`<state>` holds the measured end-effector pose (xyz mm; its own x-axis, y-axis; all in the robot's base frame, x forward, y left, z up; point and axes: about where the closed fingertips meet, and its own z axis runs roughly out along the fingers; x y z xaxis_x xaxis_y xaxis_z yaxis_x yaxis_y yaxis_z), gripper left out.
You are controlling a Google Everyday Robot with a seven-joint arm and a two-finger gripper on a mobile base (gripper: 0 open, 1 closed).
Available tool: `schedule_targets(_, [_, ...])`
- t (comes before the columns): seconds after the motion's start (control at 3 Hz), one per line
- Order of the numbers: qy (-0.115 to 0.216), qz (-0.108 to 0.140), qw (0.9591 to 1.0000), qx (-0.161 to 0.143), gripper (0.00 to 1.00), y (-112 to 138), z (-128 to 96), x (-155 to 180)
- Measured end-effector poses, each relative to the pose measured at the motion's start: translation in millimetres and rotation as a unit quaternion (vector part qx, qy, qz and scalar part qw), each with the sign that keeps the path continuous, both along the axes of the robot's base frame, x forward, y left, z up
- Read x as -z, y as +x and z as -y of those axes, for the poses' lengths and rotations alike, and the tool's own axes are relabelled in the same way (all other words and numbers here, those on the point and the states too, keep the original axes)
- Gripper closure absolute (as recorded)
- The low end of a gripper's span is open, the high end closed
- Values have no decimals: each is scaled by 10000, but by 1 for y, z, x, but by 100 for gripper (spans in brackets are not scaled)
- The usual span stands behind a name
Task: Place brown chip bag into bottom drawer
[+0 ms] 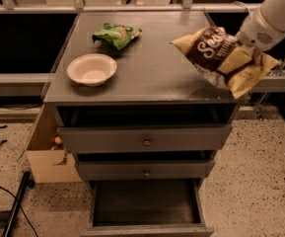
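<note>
The brown chip bag (216, 56), dark brown with tan-yellow ends and white script, hangs tilted over the right front corner of the cabinet top (154, 68). My gripper (236, 58) comes in from the upper right on a white arm and is shut on the brown chip bag, holding it just above the surface. The bottom drawer (147, 209) stands pulled open below, and nothing shows inside it.
A white bowl (91, 69) sits at the left front of the top and a smaller green bag (117, 34) lies behind it. Two upper drawers (144, 141) are shut. A cardboard box (46, 154) stands on the floor at the left, with a black cable nearby.
</note>
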<state>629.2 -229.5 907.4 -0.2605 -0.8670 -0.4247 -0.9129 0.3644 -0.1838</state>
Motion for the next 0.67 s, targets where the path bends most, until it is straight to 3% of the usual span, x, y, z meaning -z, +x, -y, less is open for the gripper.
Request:
schedule_targets(0.33, [-16, 261, 9993, -269, 100, -42, 10, -10])
schedule_targets(0.67, [-81, 332, 9979, -543, 100, -109, 27, -4])
